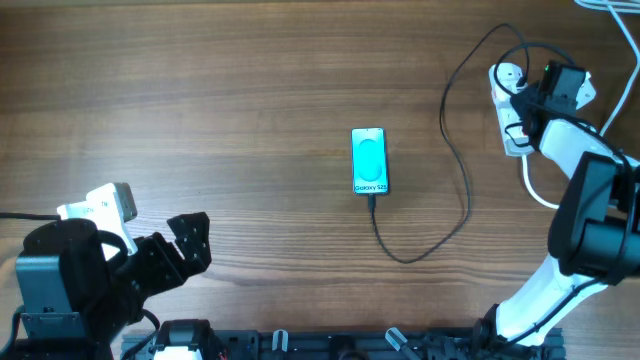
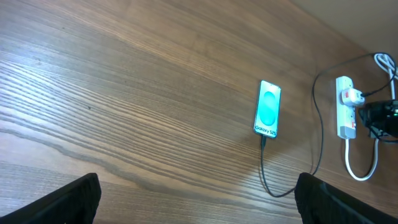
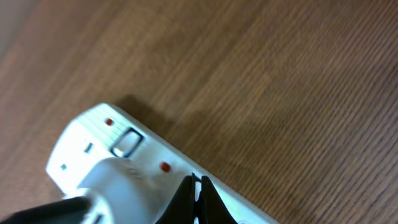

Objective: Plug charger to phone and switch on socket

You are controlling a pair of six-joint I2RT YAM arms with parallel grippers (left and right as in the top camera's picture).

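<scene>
The phone (image 1: 369, 160) lies at the table's middle, teal screen lit; it also shows in the left wrist view (image 2: 268, 108). The thin black charger cable (image 1: 455, 150) is plugged into the phone's lower end and loops right to the white socket strip (image 1: 506, 110), which also shows in the left wrist view (image 2: 345, 107) and the right wrist view (image 3: 87, 140). My right gripper (image 3: 196, 182) (image 1: 535, 95) is shut, its tips pressed on the strip's top beside a red dot; overhead it sits over the strip. My left gripper (image 2: 199, 199) is open and empty, high at the front left (image 1: 185, 245).
A thicker white power cord (image 1: 535, 185) leaves the strip and curves toward the right arm's base. A white plug (image 3: 112, 186) sits in the strip. A white cable (image 1: 625, 25) lies at the far right corner. Bare wood lies between the phone and my left arm.
</scene>
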